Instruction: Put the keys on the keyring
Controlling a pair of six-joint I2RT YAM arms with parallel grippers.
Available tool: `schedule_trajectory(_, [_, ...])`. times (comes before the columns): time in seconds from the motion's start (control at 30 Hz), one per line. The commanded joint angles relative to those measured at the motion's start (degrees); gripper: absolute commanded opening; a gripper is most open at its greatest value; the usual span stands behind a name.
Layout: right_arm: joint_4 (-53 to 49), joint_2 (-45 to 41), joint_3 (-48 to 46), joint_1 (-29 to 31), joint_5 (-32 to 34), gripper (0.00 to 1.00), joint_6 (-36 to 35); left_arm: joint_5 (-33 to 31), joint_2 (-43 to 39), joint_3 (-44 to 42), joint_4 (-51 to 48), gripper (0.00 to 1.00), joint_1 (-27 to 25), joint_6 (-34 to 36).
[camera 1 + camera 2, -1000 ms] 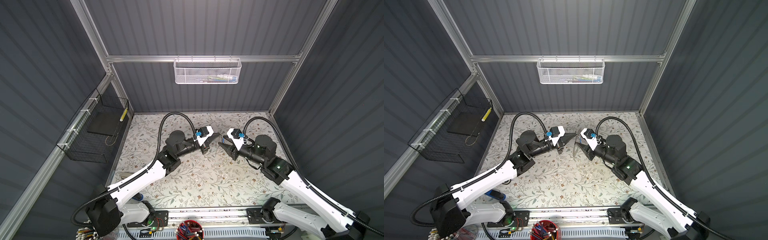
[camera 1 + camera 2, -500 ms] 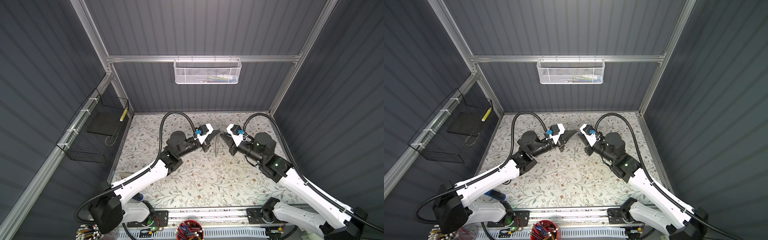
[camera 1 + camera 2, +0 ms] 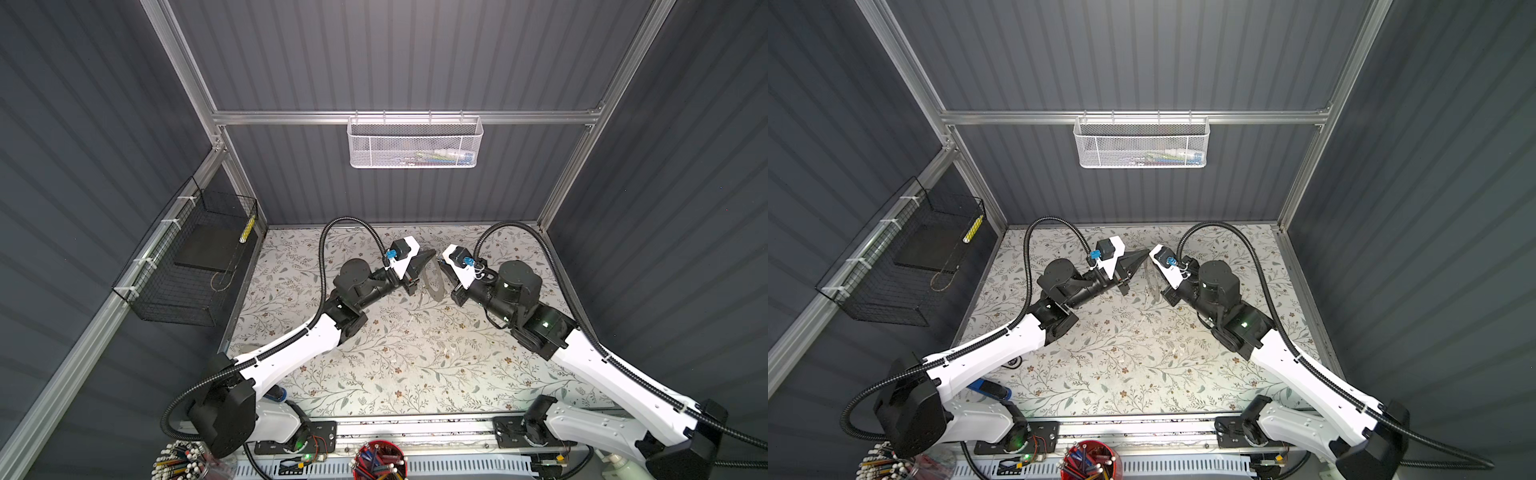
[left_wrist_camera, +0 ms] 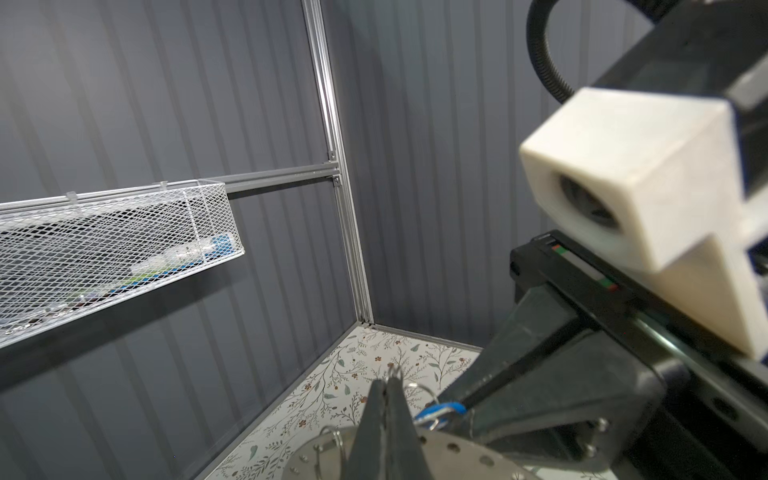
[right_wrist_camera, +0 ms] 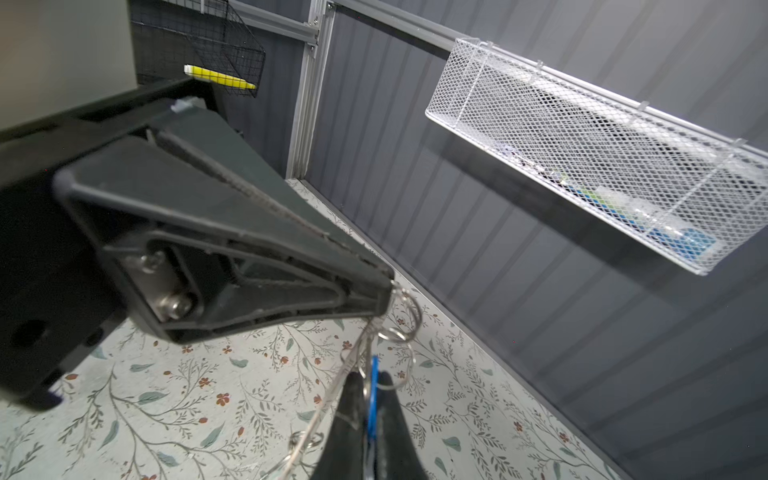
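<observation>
Change since earlier: the left end effector (image 3: 1144, 253) and the right end effector (image 5: 369, 380) are both seen drawn nearer the back wall, and the right jaws, parted a second ago, are now brought together.
Left grip: clenched; a small wire loop (image 5: 405, 309) at the top of the keyring (image 3: 434, 283) is pinched at the tips.
Keyring position: hung below the left tips, between the two end effectors, over the rear middle of the worktop (image 3: 395, 353). It is shown as a long, narrow loop in both top views. It is clear of the worktop.
Right grip: clenched on the blue-tagged key (image 5: 374, 392), whose tag is held edge-up between the fingers.
Key position: just beside the keyring's band, close under the left tips. Whether it is threaded on cannot be told.
Stapler (image 3: 988, 388): laid at the front left of the worktop, partly covered by the left arm.
White mesh basket (image 3: 415, 143): hung on the back wall rail, with small items inside.
Black wire basket (image 3: 195, 257): fixed to the left wall.
</observation>
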Motion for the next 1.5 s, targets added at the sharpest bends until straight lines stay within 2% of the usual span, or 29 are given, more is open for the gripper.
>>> schedule_trajectory(0.0, [-0.9,0.9,1.5,2.3,5.1,0.00,-3.4,-1.7,0.4,1.0,6.7,0.00,1.0,-2.6])
schedule_trajectory(0.1, [0.4,1.5,0.9,2.8,6.0,0.00,-3.4,-2.4,0.4,0.7,7.6,0.00,1.2,-2.6])
schedule_trajectory(0.37, [0.0,4.6,1.8,3.0,3.2,0.01,-3.6,-1.4,0.6,0.0,9.8,0.00,1.5,-3.5])
schedule_trajectory(0.47, [0.0,4.6,1.8,3.0,2.5,0.11,-5.1,-0.9,0.5,-0.6,10.2,0.00,1.6,-3.8])
schedule_trajectory(0.57, [-0.3,3.7,0.6,2.9,2.6,0.26,-7.1,0.5,0.4,-0.9,10.3,0.00,2.0,-4.2])
schedule_trajectory(0.63, [-2.2,0.0,-0.1,2.3,2.6,0.33,-7.2,1.9,0.4,-1.4,10.7,0.00,2.4,-4.4])
schedule_trajectory(0.67, [-3.6,-1.1,-0.4,1.6,1.3,0.35,-6.7,2.0,0.3,-1.7,11.0,0.00,2.7,-4.6])
schedule_trajectory(0.77, [-10.4,-5.5,-1.3,-2.4,-9.1,0.41,-3.1,7.4,0.4,-2.5,12.4,0.00,3.7,-5.5])
schedule_trajectory(0.8, [-12.8,-6.6,-1.8,-4.5,-14.6,0.42,-1.7,8.8,0.6,-2.9,13.3,0.00,4.1,-6.1])
schedule_trajectory(0.83, [-14.4,-7.8,-2.2,-5.7,-16.8,0.42,-0.3,10.3,0.7,-3.2,14.1,0.00,4.4,-6.7])
schedule_trajectory(0.97, [-14.9,-12.0,-4.0,-7.9,-19.0,0.41,2.6,16.0,1.2,-3.8,17.6,0.00,5.8,-10.2])
schedule_trajectory(1.07, [-11.5,-13.2,-3.9,-10.1,-25.0,0.38,6.2,20.6,2.0,-3.6,19.8,0.00,6.2,-12.5])
schedule_trajectory(1.3, [-5.8,-9.9,-0.3,-11.8,-32.8,0.33,11.0,26.7,2.8,-2.6,19.5,0.00,6.3,-13.4])
schedule_trajectory(1.47, [-4.3,-7.5,1.1,-12.1,-34.8,0.31,12.5,29.2,2.6,-2.5,19.5,0.00,6.3,-13.6])
